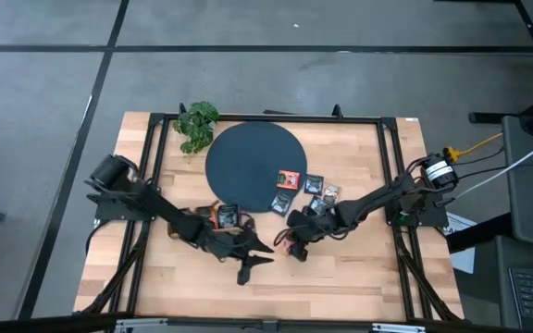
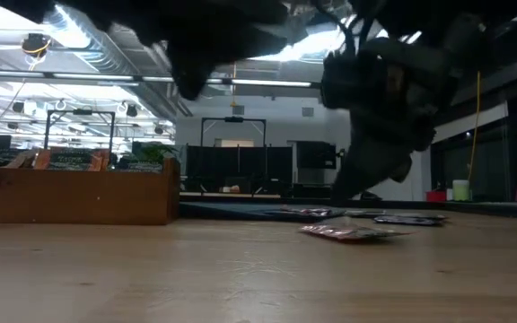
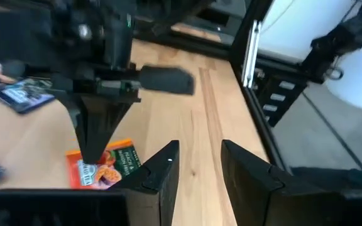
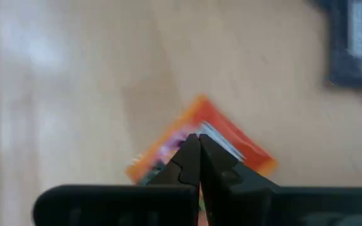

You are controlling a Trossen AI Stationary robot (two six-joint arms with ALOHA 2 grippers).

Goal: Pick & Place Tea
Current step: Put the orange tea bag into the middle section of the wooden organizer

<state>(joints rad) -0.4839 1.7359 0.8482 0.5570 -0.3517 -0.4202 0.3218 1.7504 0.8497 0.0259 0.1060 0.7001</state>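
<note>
Tea sachet (image 4: 201, 139) flat, corner toward right tool (image 4: 198, 145).

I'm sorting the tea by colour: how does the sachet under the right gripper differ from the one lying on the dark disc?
The sachet under the right gripper is orange and lies on bare wood; the sachet on the dark disc is red-framed. Both are small, flat and square.

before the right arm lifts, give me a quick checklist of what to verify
1. Right tool over the orange sachet: ok.
2. Right tool fingers together at the sachet's edge: ok; actual pinch: cannot tell.
3. Sachet flat on the table: ok.
4. Left tool open, holding nothing, close beside the right tool: not ok.
5. Dark disc has bare room: ok.
6. Other sachets apart from the pick: ok.
</note>
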